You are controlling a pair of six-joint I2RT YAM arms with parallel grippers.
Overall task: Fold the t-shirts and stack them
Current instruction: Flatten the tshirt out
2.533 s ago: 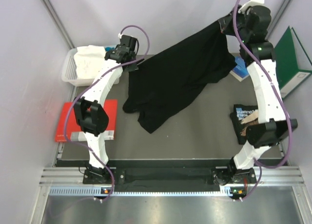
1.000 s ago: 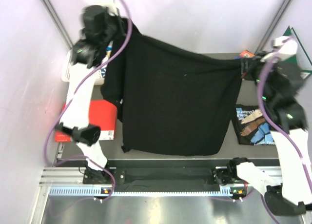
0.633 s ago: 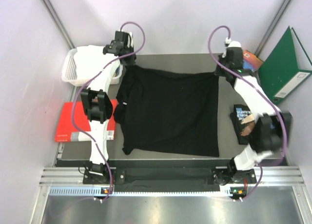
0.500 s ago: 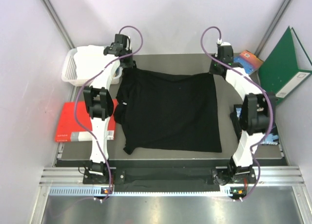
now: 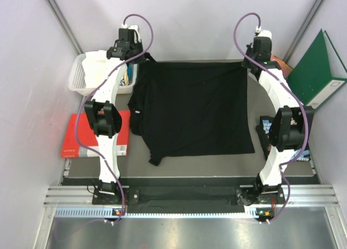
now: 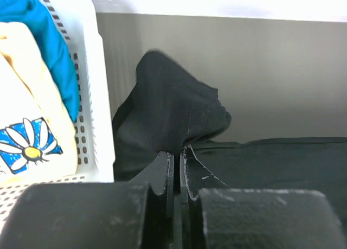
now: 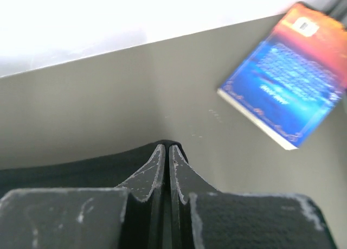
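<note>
Black t-shirt [image 5: 195,108] is held up by its far edge over the counter [image 5: 217,165], covering most of the middle. Its near edge is slightly skewed: the near-left corner drops to a point, the near-right corner is square. The left side is bunched, with a sleeve folded in on itself.

Red book [image 5: 73,135] lies flat to the left of the t-shirt's near half, apart from it and partly under the left arm. Black magazine [image 5: 264,124] sits to the right of the t-shirt at about the same depth, mostly hidden behind the right arm. Can't tell if it touches the cloth.

The far edge of the t-shirt runs straight and taut between the two arms. Left fingers [image 6: 162,167] are pressed together, pinching the far-left corner, and the cloth humps up just past the tips. Right fingers [image 7: 157,162] are pressed together too, nipping the far-right corner. The black edge runs off to the left from the tips.

White basket [image 5: 76,78] stands to the left of the t-shirt's far-left corner, just beside the bunched cloth. Inside, a teal-blue shirt [image 6: 51,59] lies beside a cream shirt [image 6: 27,97] with a blue daisy print.

Blue and orange book [image 7: 287,91] lies on the counter beyond the t-shirt's far-right corner, near but not touching. Green binder [image 5: 317,70] stands open further right of that corner.
</note>
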